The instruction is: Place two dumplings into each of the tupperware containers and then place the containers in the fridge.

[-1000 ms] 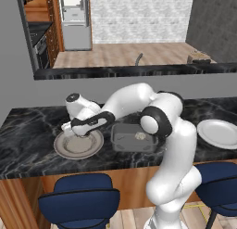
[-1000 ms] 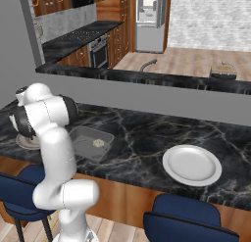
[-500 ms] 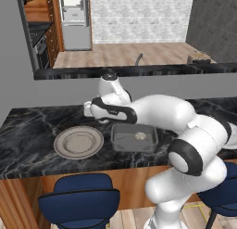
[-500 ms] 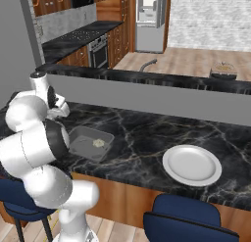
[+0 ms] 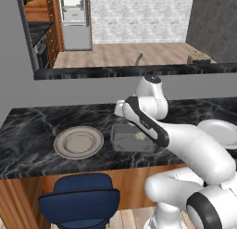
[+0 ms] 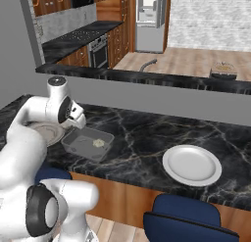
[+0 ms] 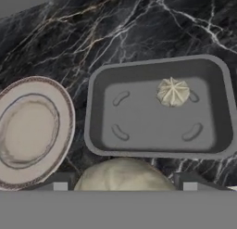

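Note:
A dark grey tupperware container (image 7: 99,130) lies on the black marble counter with one pleated dumpling (image 7: 172,91) in its far right part. My gripper (image 7: 122,181) hangs just above the container's near rim, shut on a second pale dumpling (image 7: 121,171) held between the finger tips (image 7: 60,184). From the left base view, the gripper (image 5: 121,108) hovers over the container (image 5: 121,144) and its dumpling (image 5: 139,136). The right base view shows the gripper (image 6: 78,121), the container (image 6: 73,147) and the dumpling (image 6: 98,142). The fridge (image 5: 74,19) (image 6: 151,18) stands far back.
A bare round beige plate (image 7: 30,130) (image 5: 78,142) (image 6: 46,132) lies left of the container. A white plate (image 6: 191,165) (image 5: 222,130) rests on the counter's right. A raised grey ledge (image 5: 92,86) runs behind the counter; blue stools (image 5: 78,200) stand in front.
The arm has swung right from above the beige plate to above the container, carrying the dumpling. The jaws have kept the same width.

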You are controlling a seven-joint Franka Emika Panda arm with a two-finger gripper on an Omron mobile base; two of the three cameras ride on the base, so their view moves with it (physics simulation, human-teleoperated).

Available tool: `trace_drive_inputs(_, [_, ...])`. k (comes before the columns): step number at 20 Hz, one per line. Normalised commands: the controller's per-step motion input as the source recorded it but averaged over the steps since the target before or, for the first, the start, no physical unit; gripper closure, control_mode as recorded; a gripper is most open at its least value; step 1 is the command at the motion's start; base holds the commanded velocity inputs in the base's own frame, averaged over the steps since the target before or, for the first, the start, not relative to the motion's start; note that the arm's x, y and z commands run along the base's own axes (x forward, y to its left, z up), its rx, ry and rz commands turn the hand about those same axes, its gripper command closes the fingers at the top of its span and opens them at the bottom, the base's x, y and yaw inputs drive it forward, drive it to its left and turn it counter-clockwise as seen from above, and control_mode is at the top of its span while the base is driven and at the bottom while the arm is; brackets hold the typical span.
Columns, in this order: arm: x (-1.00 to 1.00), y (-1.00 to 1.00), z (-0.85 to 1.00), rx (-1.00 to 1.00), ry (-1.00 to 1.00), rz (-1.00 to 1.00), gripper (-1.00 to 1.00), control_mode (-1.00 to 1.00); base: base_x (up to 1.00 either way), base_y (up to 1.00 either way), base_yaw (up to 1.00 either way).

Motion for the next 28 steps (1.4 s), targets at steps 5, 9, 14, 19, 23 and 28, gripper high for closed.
trace_drive_inputs(5, [0.02, -0.29, -0.15, -0.05, 0.00, -0.04, 1.00, -1.00, 0.00, 0.00, 0.00])
trace_drive_inputs(9, [0.40, 0.00, -0.31, -0.11, 0.00, -0.02, 1.00, -1.00, 0.00, 0.00, 0.00])
trace_drive_inputs(14, [0.41, 0.00, -0.39, -0.09, 0.00, -0.02, 1.00, -1.00, 0.00, 0.00, 0.00])
trace_drive_inputs(19, [0.28, 0.16, -0.55, -0.12, 0.00, 0.00, 1.00, -1.00, 0.00, 0.00, 0.00])
trace_drive_inputs(23, [0.35, 0.23, -0.57, -0.12, 0.00, 0.00, 1.00, -1.00, 0.00, 0.00, 0.00])
trace_drive_inputs(28, [0.48, 0.02, -0.35, -0.03, 0.03, 0.00, 1.00, -1.00, 0.00, 0.00, 0.00])
